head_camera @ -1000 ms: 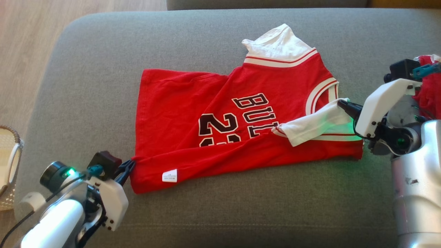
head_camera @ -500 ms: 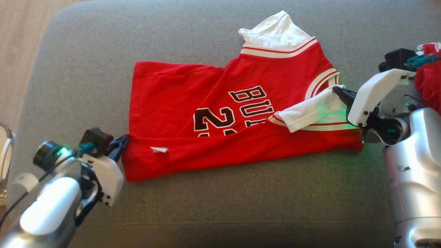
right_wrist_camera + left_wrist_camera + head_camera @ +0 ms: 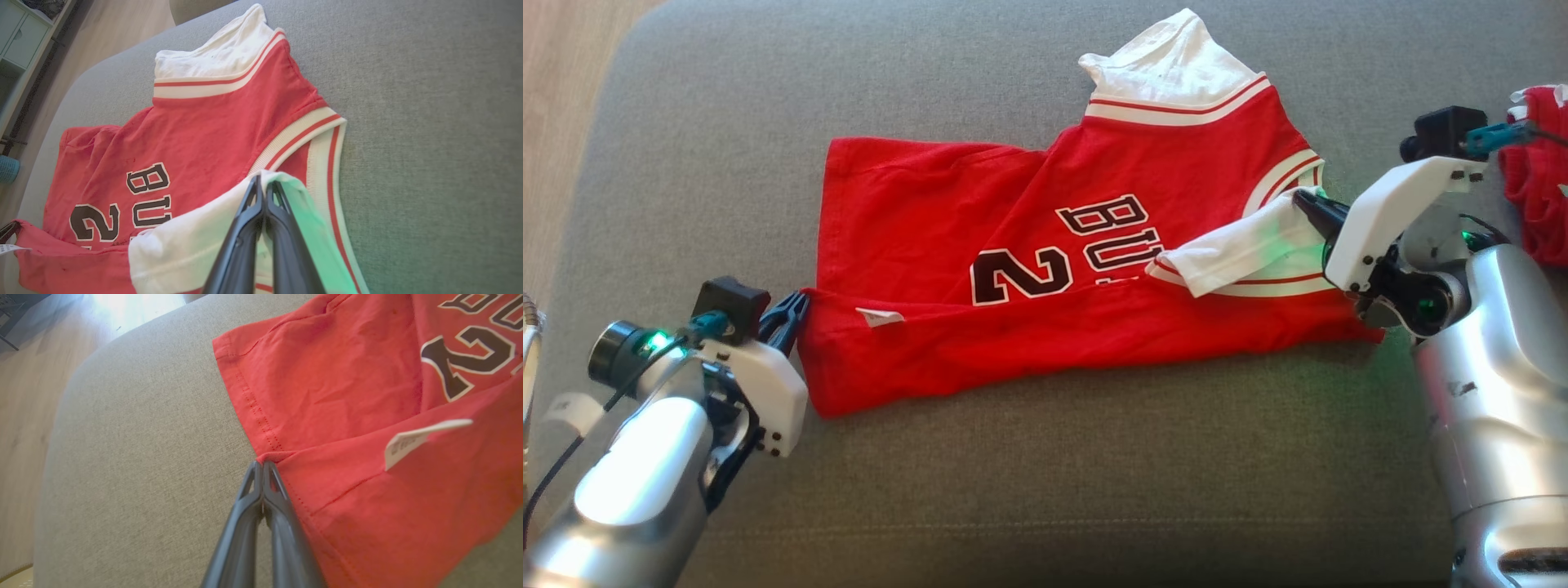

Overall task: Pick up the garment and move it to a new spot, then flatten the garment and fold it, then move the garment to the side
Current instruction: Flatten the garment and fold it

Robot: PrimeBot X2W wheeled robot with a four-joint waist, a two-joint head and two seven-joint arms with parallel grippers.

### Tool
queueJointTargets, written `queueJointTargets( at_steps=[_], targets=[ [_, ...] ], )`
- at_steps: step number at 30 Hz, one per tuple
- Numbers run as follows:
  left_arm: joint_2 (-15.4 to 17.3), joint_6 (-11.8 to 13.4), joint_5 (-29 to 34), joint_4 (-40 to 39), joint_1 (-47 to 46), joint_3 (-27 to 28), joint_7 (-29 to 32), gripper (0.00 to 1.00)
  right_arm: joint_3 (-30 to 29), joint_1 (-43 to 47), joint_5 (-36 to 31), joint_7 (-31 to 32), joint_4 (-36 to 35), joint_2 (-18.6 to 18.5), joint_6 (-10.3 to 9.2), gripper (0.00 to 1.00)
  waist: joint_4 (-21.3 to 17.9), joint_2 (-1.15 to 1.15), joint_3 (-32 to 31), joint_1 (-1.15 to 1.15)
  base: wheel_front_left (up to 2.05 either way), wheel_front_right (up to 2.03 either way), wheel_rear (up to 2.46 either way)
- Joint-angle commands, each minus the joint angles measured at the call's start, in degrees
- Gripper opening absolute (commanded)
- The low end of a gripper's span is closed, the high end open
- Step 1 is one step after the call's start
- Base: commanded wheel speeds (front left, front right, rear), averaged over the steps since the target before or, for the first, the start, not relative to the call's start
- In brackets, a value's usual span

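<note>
1. The red shirt (image 3: 1013, 245) lies across the middle of the grey sofa cushion (image 3: 1045, 490), print up, collar toward the right of the frame and hem toward the left.
2. Judging by how it lies, the shirt has reached its spot and is mostly flat, and the first lengthwise fold is under way. The lower long edge is turned up over the body, covering the bottom of the number and baring the inside label (image 3: 878, 316).
3. The left claw (image 3: 792, 310), at the lower left, is pressed together and pinches the hem corner where the turned-up edge begins.
4. The right claw (image 3: 1303, 202), at the right, is pressed together on the white sleeve (image 3: 1233, 253), which is drawn in across the chest.
5. Left to do, I judge: lay this fold down, fold again, then move the shirt aside.
6. A small teal bin (image 3: 7, 169) stands on the floor at the left edge of the right wrist view; its contents cannot be made out.
7. Another red cloth (image 3: 1535, 180) lies loose at the upper right, apart from the shirt.
</note>
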Motion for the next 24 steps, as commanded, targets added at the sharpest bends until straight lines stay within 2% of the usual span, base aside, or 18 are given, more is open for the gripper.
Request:
queueJointTargets(
  at_steps=[1, 4, 5, 6, 7, 8, 11, 16, 20, 24],
  targets=[
    [1.76, 0.43, -0.45, -0.37, -2.84, 2.42, -0.38, 0.0, 1.37, -2.36, 0.68, -0.71, -1.72, 0.03, -0.02, 0.0, -0.02, 0.0, 0.02, 0.0, 0.0, 0.0, 0.0],
    [0.99, -0.06, -0.33, 1.42, -3.19, 1.53, -0.56, 0.0, 2.53, -2.58, 1.03, -1.21, -0.6, -0.06, -0.02, 0.0, -0.14, 0.0, 0.13, 0.0, 0.0, 0.0, 0.0],
    [0.69, -0.22, -0.42, 1.99, -3.28, 1.31, -0.58, 0.05, 2.75, -2.61, 1.26, -1.23, -0.12, -0.1, -0.02, 0.0, -0.12, 0.0, 0.06, 0.0, 0.0, 0.0, 0.0],
    [0.38, -0.3, -0.51, 2.54, -3.39, 1.17, -0.64, 0.93, 2.88, -2.65, 1.41, -1.43, 0.27, -0.22, -0.02, 0.21, -0.09, 0.0, -0.03, 0.0, 0.0, 0.0, 0.0],
    [0.14, -0.3, -0.56, 3.03, -3.54, 1.11, -0.84, 1.0, 2.75, -2.69, 1.4, -1.94, 0.65, -0.38, -0.02, 0.95, -0.05, 0.0, -0.11, 0.0, 0.0, 0.0, 0.0],
    [-0.1, -0.14, -0.61, 3.43, -3.69, 1.18, -1.36, 1.0, 2.48, -2.73, 1.38, -2.54, 1.06, -0.45, -0.02, 1.0, -0.01, 0.0, -0.22, 0.0, 0.0, 0.0, 0.0],
    [-0.67, 1.52, -0.95, 4.4, -4.07, 2.15, -3.53, 1.0, 1.63, -2.87, 1.71, -4.59, 2.07, -0.44, -0.02, 1.0, 0.19, 0.0, -0.86, 0.0, 0.0, 0.0, 0.0],
    [-1.37, 7.43, -4.78, 2.81, -3.81, 9.08, -8.69, 1.0, 0.8, -1.7, 2.85, -10.29, 1.11, -0.6, -0.02, 1.0, 0.42, 0.0, -2.81, 0.0, 0.0, 0.0, 0.0],
    [-0.83, 11.27, -5.68, -4.36, -1.34, 14.92, -9.77, 1.0, 3.27, 1.49, 3.68, -16.89, -3.62, -1.63, -0.02, 1.0, 0.39, 0.0, -4.79, 0.0, 0.0, 0.0, 0.0],
    [-1.2, 15.12, -3.92, -17.62, 5.03, 22.75, -9.82, 1.0, 7.38, 6.78, 3.85, -23.9, -10.69, -3.43, -0.02, 1.0, 0.2, 0.0, -6.66, 0.0, 0.0, 0.0, 0.0]
  ],
)
